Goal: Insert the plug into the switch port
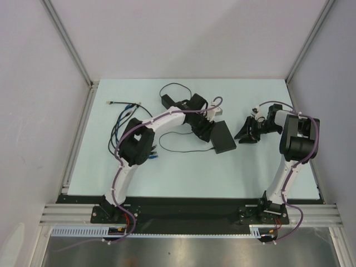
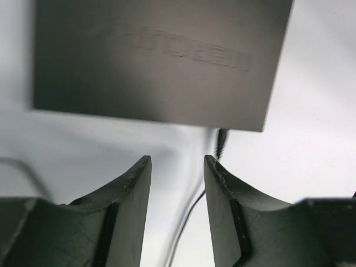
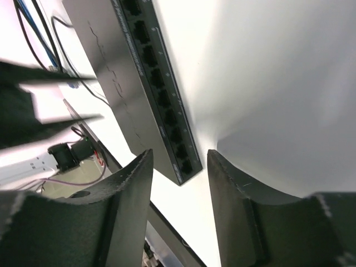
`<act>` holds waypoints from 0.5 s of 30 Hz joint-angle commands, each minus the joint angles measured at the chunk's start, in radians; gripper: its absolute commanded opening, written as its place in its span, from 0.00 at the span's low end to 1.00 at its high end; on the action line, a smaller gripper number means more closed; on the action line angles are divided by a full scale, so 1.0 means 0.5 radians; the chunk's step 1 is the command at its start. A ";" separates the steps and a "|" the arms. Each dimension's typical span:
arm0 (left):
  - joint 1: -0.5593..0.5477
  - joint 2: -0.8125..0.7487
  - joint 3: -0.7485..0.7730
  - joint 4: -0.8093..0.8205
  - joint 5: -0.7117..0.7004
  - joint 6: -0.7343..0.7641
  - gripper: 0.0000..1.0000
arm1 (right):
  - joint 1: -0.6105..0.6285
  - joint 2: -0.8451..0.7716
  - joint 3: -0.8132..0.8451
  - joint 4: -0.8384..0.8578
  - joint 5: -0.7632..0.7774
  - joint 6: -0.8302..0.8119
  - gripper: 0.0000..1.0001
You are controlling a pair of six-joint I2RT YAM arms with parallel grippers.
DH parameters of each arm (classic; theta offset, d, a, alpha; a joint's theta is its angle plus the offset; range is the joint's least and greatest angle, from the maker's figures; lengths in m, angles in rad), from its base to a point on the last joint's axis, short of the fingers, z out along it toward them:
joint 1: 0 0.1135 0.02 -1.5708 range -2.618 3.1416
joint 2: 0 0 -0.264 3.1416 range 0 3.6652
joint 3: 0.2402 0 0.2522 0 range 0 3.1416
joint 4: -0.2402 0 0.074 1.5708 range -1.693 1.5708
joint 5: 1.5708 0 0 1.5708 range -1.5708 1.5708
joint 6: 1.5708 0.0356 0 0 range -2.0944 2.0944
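Bench: carrying both arm bases at 6 o'clock, with the work lying toward the middle.
Right claw: hanging released, with nothing between its jaws. It is sitting at 3 o'clock of the switch and facing the port row, probably placed there to brace the box against a push.
Left claw: standing released as well, jaws apart and gripping nothing. It is hovering just short of the switch's edge, on its 10 o'clock side.
Cord: running beneath the left claw's gap toward the switch.
Plug: showing as a blurred dark stub touching the switch's near edge, at 1 o'clock of the gap. It is looking seated or nearly so, though I cannot tell for sure.
Switch: lying flat at mid-bench, slightly toward 3 o'clock and skewed, with its ports facing the right arm.
Adapter: lying at 10 o'clock of the switch, well apart from it.
Spare cables: lying at 9 o'clock, away from the working spot.
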 commanded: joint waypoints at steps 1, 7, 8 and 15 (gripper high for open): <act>0.080 -0.179 -0.016 0.027 0.066 0.071 0.48 | -0.010 0.033 0.075 -0.152 0.022 -0.151 0.50; 0.102 -0.115 -0.037 0.018 0.057 0.025 0.46 | 0.005 0.049 0.069 0.023 0.086 -0.029 0.47; 0.102 -0.094 -0.001 0.011 0.054 0.013 0.45 | 0.008 0.049 0.066 0.053 0.108 -0.013 0.46; 0.102 0.112 0.226 -0.032 -0.004 0.019 0.46 | 0.088 0.046 0.045 0.158 0.234 -0.031 0.37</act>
